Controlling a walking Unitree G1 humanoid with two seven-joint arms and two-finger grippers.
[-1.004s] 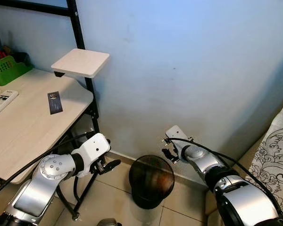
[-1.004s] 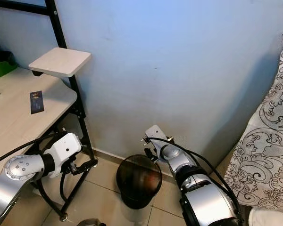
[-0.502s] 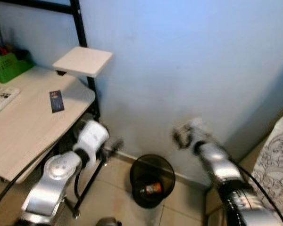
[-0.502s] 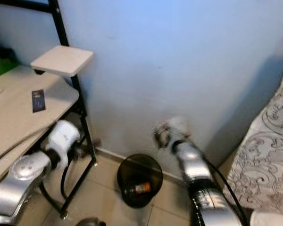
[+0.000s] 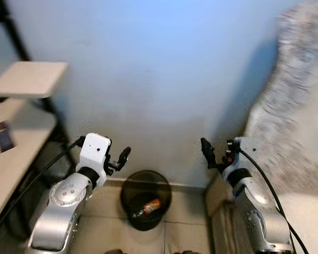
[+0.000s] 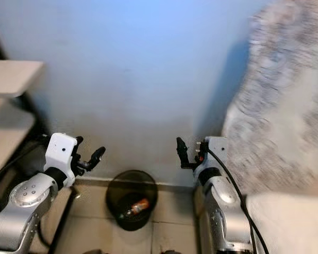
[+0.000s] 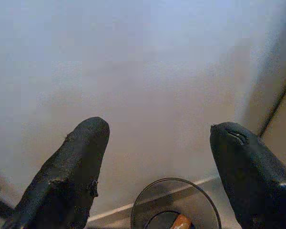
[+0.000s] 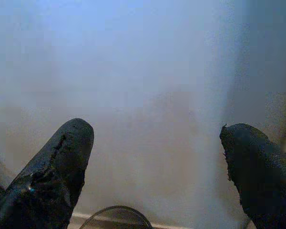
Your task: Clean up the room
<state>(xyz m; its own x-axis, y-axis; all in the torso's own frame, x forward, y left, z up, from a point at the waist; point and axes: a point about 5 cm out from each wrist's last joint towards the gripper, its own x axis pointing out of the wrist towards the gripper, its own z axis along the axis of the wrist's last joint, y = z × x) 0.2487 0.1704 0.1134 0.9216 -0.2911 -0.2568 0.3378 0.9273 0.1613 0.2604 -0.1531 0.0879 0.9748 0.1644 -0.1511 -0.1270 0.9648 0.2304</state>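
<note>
A round black waste bin [image 5: 128, 191] stands on the tiled floor against the blue wall. An orange-labelled bottle-like item [image 5: 150, 205] lies inside it, and I also see this orange item [image 7: 181, 222] in the left wrist view. My left gripper [image 5: 121, 157] hovers above the bin's left side, open and holding nothing. My right gripper [image 5: 212, 153] hangs in the air to the right of the bin, open with nothing between its fingers [image 8: 62, 162]. The bin's rim [image 8: 115, 210] peeks in low in the right wrist view.
A light wooden desk [image 5: 13, 159] with a black frame and a small raised shelf [image 5: 29, 79] stands at the left, with a dark card [image 5: 2, 136] on it. A bed with a grey patterned cover [image 5: 297, 106] is close on the right. The blue wall is straight ahead.
The whole view has swung to the right. The right gripper has lifted away from over the bin, and the orange-labelled item now lies inside it. Both arms are raised higher.
</note>
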